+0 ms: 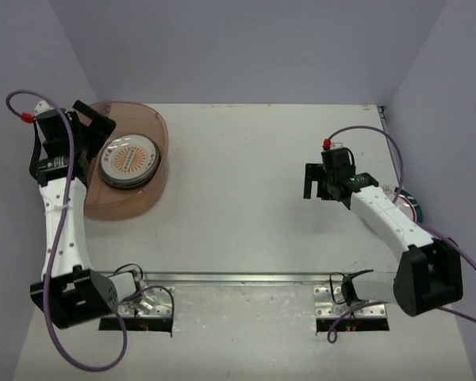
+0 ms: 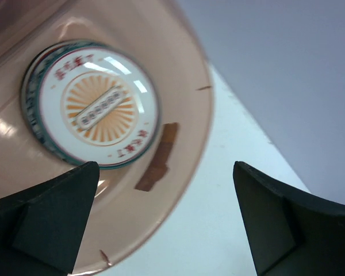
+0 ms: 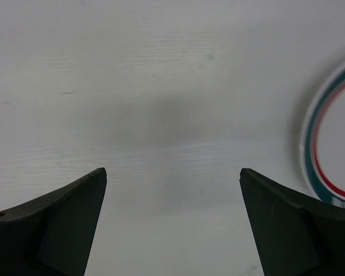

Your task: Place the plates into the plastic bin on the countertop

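The reddish-brown plastic bin (image 1: pixel 155 186) stands at the far left of the white countertop (image 1: pixel 246 214). It holds a stack of plates with the orange sunburst plate (image 1: pixel 128 161) on top. My left gripper (image 1: pixel 94 127) hangs open and empty over the bin's left side. In the left wrist view the sunburst plate (image 2: pixel 92 103) lies inside the bin wall (image 2: pixel 187 144), ahead of my open left gripper (image 2: pixel 167 172). My right gripper (image 1: pixel 316 184) is open and empty over bare countertop. A teal-and-red rimmed plate (image 1: pixel 410 202) lies at the right edge, partly under the right arm. It also shows in the right wrist view (image 3: pixel 333 144), to the right of my right gripper (image 3: pixel 172 172).
A metal rail (image 1: pixel 246 278) runs along the front edge between the arm bases. Purple-grey walls close in the back and both sides. A brown tape patch (image 2: pixel 158 158) sits on the bin wall next to the plate stack.
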Available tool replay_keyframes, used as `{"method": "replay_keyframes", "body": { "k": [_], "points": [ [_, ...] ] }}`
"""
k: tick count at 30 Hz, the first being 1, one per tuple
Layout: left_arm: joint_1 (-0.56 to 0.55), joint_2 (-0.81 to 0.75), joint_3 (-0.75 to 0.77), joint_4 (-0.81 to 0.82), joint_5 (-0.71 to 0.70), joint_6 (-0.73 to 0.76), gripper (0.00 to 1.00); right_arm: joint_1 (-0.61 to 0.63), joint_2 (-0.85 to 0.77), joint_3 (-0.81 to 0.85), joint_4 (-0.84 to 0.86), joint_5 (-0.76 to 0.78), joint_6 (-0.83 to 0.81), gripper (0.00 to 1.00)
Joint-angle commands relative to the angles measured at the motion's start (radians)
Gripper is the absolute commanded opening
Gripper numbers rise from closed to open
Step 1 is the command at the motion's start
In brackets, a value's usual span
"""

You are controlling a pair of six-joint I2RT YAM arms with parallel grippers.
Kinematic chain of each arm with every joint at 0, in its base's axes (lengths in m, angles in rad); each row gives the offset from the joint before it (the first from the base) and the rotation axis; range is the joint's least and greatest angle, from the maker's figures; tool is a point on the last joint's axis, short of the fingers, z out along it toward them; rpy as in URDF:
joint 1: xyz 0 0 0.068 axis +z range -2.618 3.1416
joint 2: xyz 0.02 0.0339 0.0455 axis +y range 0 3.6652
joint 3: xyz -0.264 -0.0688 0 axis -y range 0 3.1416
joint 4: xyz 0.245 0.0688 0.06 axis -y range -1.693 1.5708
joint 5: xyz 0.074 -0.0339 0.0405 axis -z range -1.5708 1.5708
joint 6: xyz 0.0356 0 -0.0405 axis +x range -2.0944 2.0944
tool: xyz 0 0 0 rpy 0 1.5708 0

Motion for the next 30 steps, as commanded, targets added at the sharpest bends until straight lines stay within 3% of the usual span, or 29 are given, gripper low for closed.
{"method": "replay_keyframes", "body": {
  "k": [1,3,8,11,15,21,22,25,26,27,28,30],
  "points": [
    [-0.108,-0.215,-0.117,0.086,0.08,0.071,1.0,-0.005,0.188,0.119,-0.051,0.523,-0.08,0.99],
    [-0.123,-0.32,-0.225,0.093,0.111,0.094,1.0,-0.007,0.327,0.192,-0.095,0.631,-0.101,0.99],
    [-0.123,-0.446,-0.345,0.046,0.135,0.177,1.0,-0.037,0.609,0.32,-0.144,0.693,-0.129,0.99],
    [-0.135,-0.459,-0.38,0.018,0.12,0.231,1.0,-0.085,0.753,0.362,-0.253,0.804,-0.016,0.99],
    [-0.157,-0.438,-0.436,0.04,0.167,0.231,1.0,-0.139,0.829,0.391,-0.299,0.827,0.067,0.99],
    [-0.182,-0.434,-0.453,0.044,0.162,0.24,1.0,-0.188,0.893,0.363,-0.299,0.745,0.091,0.96],
    [-0.185,-0.437,-0.453,0.045,0.159,0.241,1.0,-0.189,0.902,0.361,-0.298,0.734,0.09,0.93],
    [-0.199,-0.44,-0.448,0.045,0.159,0.242,1.0,-0.192,0.9,0.346,-0.29,0.715,0.096,0.66],
    [-0.202,-0.436,-0.447,0.044,0.163,0.243,1.0,-0.2,0.886,0.331,-0.252,0.704,0.077,0.47],
    [-0.207,-0.433,-0.447,0.044,0.162,0.244,1.0,-0.203,0.871,0.317,-0.24,0.684,0.064,0.42],
    [-0.212,-0.433,-0.445,0.042,0.159,0.244,1.0,-0.209,0.853,0.298,-0.225,0.665,0.057,0.16],
    [-0.216,-0.437,-0.446,0.045,0.157,0.244,1.0,-0.213,0.83,0.288,-0.214,0.651,0.063,0.08]
  ]
}}
